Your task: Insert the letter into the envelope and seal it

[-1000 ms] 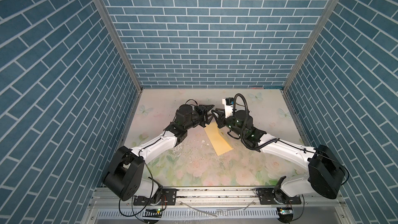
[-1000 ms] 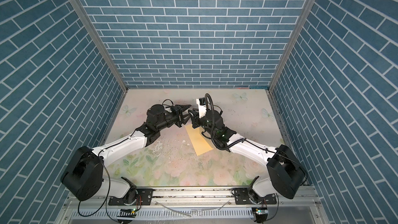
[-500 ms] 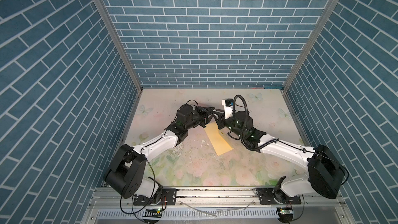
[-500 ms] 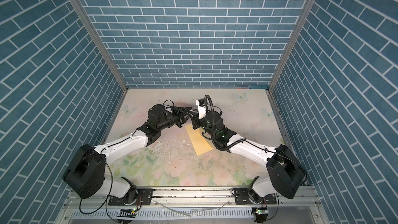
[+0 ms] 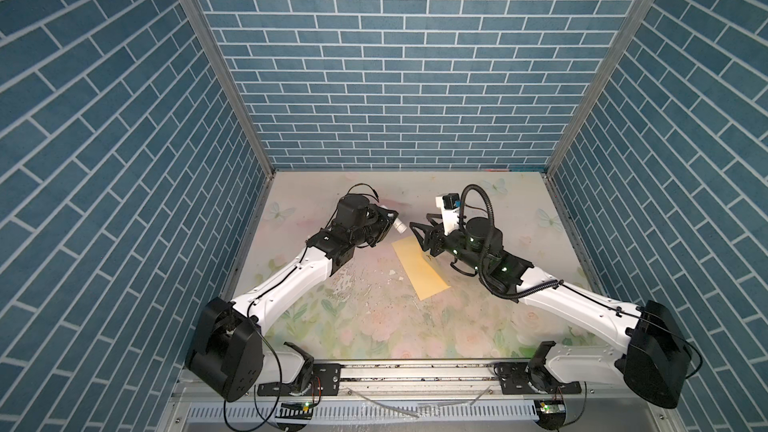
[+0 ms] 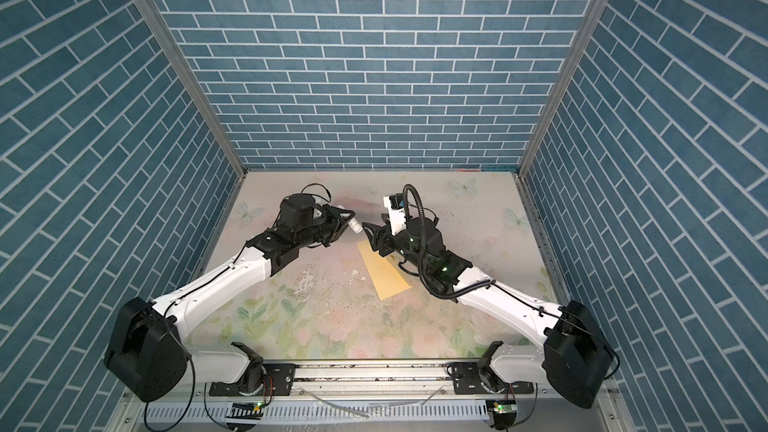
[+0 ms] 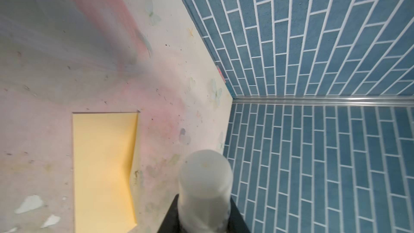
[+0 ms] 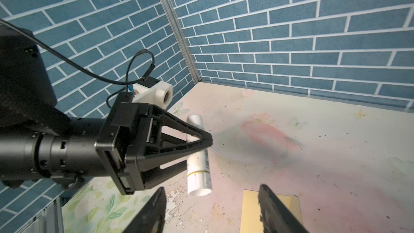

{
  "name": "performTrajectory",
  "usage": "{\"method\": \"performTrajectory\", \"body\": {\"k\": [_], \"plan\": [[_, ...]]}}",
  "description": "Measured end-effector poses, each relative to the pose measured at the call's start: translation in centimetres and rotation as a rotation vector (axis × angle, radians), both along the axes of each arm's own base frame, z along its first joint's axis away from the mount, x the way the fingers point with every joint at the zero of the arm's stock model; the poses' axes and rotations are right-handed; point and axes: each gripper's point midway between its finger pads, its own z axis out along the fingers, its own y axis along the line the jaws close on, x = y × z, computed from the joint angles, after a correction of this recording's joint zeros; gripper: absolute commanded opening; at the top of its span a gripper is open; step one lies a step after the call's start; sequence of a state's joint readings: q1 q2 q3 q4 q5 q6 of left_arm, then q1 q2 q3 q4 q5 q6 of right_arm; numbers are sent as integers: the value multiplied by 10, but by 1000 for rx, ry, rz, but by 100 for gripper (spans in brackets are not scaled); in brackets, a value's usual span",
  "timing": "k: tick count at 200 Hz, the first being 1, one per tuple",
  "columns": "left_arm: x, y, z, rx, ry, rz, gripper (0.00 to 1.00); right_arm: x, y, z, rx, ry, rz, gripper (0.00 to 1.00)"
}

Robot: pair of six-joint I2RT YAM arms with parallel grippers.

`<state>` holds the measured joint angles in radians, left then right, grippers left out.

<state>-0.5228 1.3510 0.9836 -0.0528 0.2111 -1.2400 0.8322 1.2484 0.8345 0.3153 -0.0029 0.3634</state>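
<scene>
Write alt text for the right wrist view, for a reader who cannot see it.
The left gripper reaches in from the side, its fingers shut on a white glue stick above the floral table. In the foreground the fingers of the right gripper stand open and empty, with an end of the yellow envelope lying behind one. Blue brick walls stand behind.

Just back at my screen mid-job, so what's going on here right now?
The left gripper is shut on a white glue stick, holding it above the table near the far end of the envelope. The right gripper is open and empty, by that same end. The envelope lies flat on the table. No letter is in sight, and I cannot tell whether the envelope is sealed.
</scene>
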Motion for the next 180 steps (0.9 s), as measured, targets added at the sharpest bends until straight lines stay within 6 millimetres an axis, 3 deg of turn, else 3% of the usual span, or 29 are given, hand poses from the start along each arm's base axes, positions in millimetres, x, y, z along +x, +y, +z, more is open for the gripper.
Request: {"method": "performTrajectory", "body": {"k": [17,67,83,131,180], "plan": [[-1,8,-17,101,7,-7,0,8,-12,-10,-27,37,-34,55],[2,9,-85,265,106,-57,0,26,-47,-60,-114,211,-130,20],[1,8,-104,293,136,-73,0,29,-55,-84,-159,283,-158,12],[8,-1,-141,313,170,-100,0,27,-68,-157,-319,467,-185,1],[9,-4,-173,330,210,-114,0,32,-69,-177,-364,535,-197,0]]}}
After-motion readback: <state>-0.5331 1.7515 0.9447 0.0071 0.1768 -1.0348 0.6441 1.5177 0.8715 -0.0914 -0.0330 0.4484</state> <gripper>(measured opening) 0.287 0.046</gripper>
